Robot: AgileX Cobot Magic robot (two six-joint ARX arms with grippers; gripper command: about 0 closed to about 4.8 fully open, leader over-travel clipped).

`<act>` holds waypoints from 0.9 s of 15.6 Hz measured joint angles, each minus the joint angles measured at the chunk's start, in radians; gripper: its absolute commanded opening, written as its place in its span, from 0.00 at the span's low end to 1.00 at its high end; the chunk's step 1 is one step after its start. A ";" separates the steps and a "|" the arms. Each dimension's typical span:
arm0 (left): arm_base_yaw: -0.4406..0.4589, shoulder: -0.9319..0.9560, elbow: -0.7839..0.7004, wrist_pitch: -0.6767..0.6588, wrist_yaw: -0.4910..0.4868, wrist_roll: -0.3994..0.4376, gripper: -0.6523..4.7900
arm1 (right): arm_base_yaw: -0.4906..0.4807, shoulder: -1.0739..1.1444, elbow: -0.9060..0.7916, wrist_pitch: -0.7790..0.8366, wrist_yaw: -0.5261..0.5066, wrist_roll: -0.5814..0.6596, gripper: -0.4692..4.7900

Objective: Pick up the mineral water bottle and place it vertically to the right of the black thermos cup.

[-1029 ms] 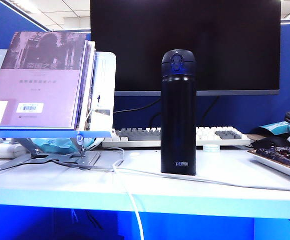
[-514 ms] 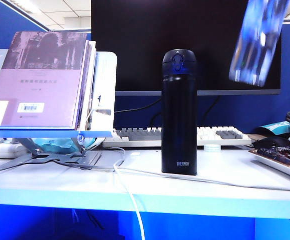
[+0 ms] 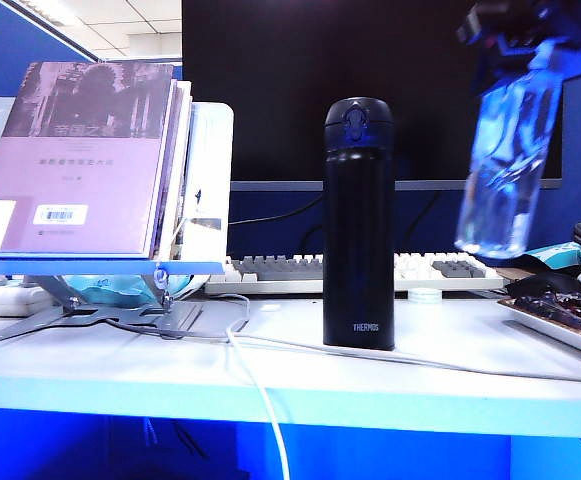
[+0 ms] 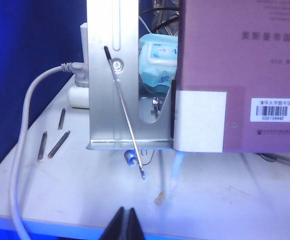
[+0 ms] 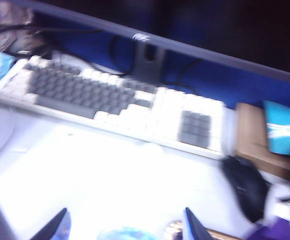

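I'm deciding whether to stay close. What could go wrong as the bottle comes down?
The right gripper holds the water bottle tilted in mid-air, so it could land crooked and topple. The black thermos stands close by and might get knocked. The left gripper is shut, far off beside the book stand.

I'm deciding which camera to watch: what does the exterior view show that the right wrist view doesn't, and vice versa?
Only the exterior view: the black thermos cup, the books on a stand, and the mineral water bottle hanging tilted in the right gripper. Only the right wrist view: a black mouse and the spread fingers. Both: keyboard, monitor, white table.
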 measured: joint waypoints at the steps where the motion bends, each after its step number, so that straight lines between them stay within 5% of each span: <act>1: 0.000 0.000 0.000 0.000 0.000 0.000 0.11 | 0.001 0.026 0.008 0.002 -0.011 0.000 0.62; 14: 0.000 0.000 0.000 0.000 0.000 0.000 0.11 | -0.001 0.254 0.296 -0.270 -0.108 -0.063 0.62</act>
